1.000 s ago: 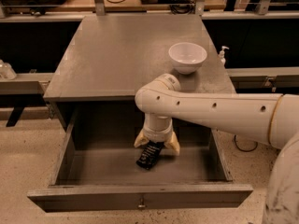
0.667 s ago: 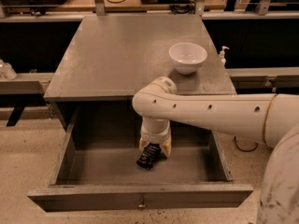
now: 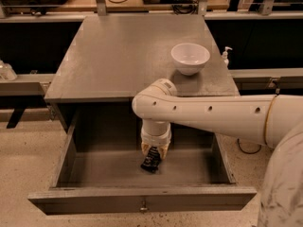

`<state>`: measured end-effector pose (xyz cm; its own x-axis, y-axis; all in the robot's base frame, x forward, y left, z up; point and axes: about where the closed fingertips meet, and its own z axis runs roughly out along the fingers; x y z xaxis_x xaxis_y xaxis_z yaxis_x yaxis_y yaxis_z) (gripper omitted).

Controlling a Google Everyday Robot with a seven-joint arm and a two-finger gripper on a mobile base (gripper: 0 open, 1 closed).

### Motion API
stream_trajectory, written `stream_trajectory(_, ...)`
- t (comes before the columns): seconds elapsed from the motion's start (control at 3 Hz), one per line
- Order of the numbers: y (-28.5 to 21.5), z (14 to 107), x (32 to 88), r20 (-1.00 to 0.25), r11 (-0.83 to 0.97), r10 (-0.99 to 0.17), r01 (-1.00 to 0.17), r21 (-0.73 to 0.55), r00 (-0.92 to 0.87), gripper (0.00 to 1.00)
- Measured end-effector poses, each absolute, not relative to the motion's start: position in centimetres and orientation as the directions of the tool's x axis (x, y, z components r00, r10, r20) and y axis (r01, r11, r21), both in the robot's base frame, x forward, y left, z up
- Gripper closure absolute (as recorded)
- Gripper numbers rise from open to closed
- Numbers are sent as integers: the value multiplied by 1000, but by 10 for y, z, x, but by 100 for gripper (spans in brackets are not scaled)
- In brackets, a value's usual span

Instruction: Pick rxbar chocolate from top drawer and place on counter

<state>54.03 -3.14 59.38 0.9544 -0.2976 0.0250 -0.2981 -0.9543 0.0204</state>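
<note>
The top drawer point(image 3: 142, 196) is pulled fully open below the counter point(image 3: 128, 56). My gripper point(image 3: 154, 151) hangs inside the drawer on the white arm, pointing down. Its fingers are shut on the rxbar chocolate point(image 3: 151, 161), a small black wrapped bar with white lettering. The bar lies tilted between the fingers on the drawer floor.
A white bowl point(image 3: 190, 57) stands on the counter's right side. A small pump bottle point(image 3: 226, 56) is just beyond the counter's right edge. The arm point(image 3: 213, 115) spans from the right over the drawer's back. Shelving and cables run along the back.
The gripper has shifted slightly left and its fingers have closed in on the black bar, which now lies between them instead of below them.
</note>
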Motion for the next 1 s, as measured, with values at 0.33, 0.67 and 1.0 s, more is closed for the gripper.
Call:
stream_trajectory(0.33,-26,597,538,-40,-949,-311,-312,-35,950,100)
stream_trajectory(0.67,-5,633,534,-116,-949,-276,-290,-128,954,100)
stream_trajectory(1.0,20,692,529,-142,-955,-192,-218,-202,971,100)
